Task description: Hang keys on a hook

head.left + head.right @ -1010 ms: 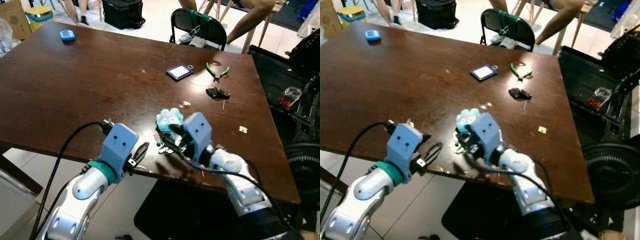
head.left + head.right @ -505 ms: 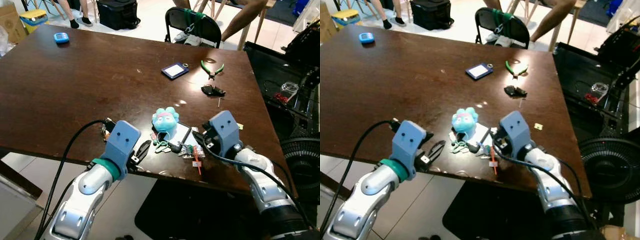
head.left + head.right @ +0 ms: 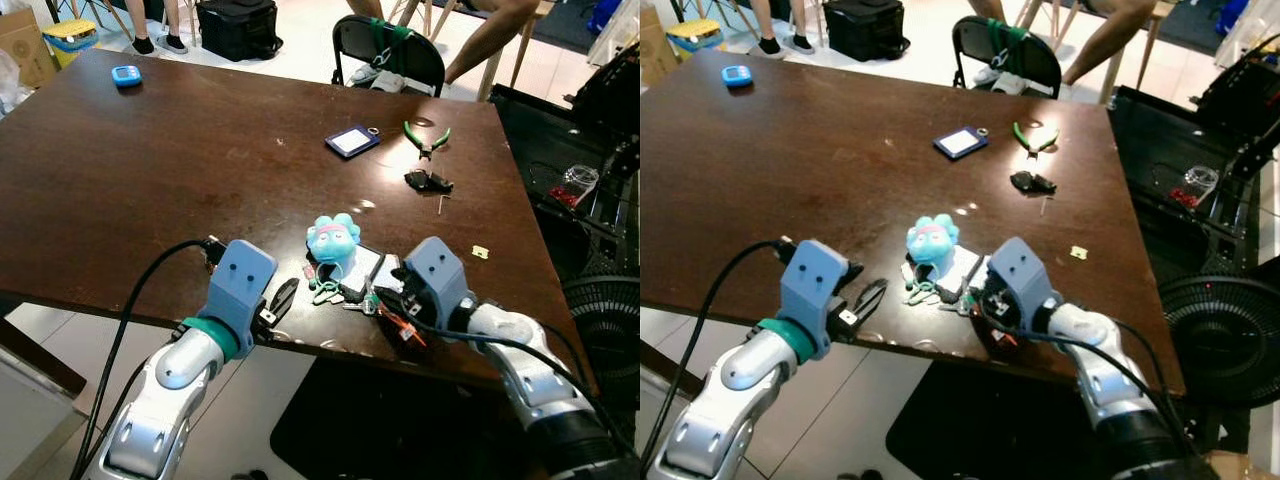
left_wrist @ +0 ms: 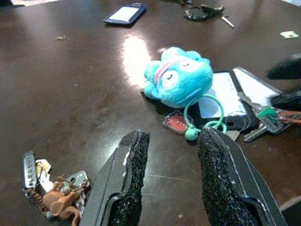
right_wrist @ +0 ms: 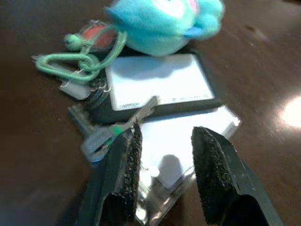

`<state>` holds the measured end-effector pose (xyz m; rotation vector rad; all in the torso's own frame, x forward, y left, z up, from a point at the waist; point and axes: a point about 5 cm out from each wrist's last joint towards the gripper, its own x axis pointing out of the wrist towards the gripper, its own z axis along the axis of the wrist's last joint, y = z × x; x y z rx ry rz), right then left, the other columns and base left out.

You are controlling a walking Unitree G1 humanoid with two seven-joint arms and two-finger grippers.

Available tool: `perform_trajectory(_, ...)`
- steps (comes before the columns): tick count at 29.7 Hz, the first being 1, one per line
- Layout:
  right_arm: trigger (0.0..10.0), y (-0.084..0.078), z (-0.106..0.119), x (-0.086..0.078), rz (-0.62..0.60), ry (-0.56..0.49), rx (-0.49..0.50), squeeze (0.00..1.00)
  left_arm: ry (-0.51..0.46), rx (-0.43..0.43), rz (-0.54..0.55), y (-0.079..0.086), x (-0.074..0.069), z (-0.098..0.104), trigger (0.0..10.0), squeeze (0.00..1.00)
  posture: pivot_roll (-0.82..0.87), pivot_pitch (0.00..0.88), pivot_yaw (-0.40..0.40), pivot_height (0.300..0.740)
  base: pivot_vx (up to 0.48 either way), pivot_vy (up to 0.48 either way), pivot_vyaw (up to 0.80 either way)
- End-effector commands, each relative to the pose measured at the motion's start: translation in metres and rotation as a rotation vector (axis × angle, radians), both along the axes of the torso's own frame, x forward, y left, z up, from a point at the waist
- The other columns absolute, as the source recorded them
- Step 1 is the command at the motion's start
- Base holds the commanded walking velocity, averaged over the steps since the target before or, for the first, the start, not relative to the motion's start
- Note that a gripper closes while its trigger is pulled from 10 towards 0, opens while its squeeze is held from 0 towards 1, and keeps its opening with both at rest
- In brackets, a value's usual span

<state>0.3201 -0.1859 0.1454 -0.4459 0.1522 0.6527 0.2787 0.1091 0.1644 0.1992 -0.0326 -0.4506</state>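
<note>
Both grippers hover parted and empty at the brown table's (image 3: 150,160) near edge, the left gripper (image 4: 174,179) at 7 o'clock of the keys (image 3: 352,290) with their blue plush charm (image 3: 332,238), the right gripper (image 5: 164,174) at 4 o'clock, just over the card holders (image 5: 164,84).

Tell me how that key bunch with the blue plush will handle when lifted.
The key bunch would probably hang floppy: keys, cards and the plush join only by a green loop. The soft plush likely squashes. Loose parts may swing.
</note>
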Motion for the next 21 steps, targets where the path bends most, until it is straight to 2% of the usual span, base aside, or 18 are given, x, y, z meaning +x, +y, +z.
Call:
perform_trajectory(1,10.0,-0.005,0.002,-0.006,0.005,0.007,0.005,0.00,0.020,-0.006,-0.001,0.001,-0.002,-0.006,10.0,0.00,-0.09,0.106,0.060,0.740,0.000,0.000,0.00)
perform_trajectory(3,10.0,-0.007,0.003,-0.010,0.011,0.005,0.002,0.00,0.022,-0.007,-0.003,0.001,-0.002,-0.006,10.0,0.00,-0.09,0.106,0.060,0.740,0.000,0.000,0.00)
perform_trajectory(5,10.0,-0.018,0.006,-0.019,-0.010,-0.011,-0.006,0.00,0.027,-0.009,-0.012,0.001,-0.001,-0.007,10.0,0.00,-0.11,0.110,0.070,0.740,0.000,0.000,0.00)
perform_trajectory(10,10.0,-0.025,0.009,-0.022,-0.023,-0.032,0.000,0.00,0.029,-0.008,-0.016,0.000,-0.001,-0.007,10.0,0.00,-0.11,0.110,0.074,0.740,0.000,0.000,0.00)
perform_trajectory(18,10.0,-0.024,0.013,-0.027,0.016,-0.026,0.002,0.00,0.029,-0.005,-0.016,0.001,0.000,-0.007,10.0,0.00,-0.11,0.108,0.073,0.740,0.000,0.000,0.00)
perform_trajectory(20,10.0,-0.023,0.012,-0.029,0.033,-0.014,-0.001,0.00,0.029,-0.004,-0.014,0.001,0.000,-0.007,10.0,0.00,-0.11,0.108,0.072,0.740,0.000,0.000,0.00)
perform_trajectory(21,10.0,-0.017,0.008,-0.032,0.070,0.003,-0.009,0.00,0.028,-0.005,-0.012,0.002,0.000,-0.007,10.0,0.00,-0.10,0.107,0.074,0.740,0.000,0.000,0.00)
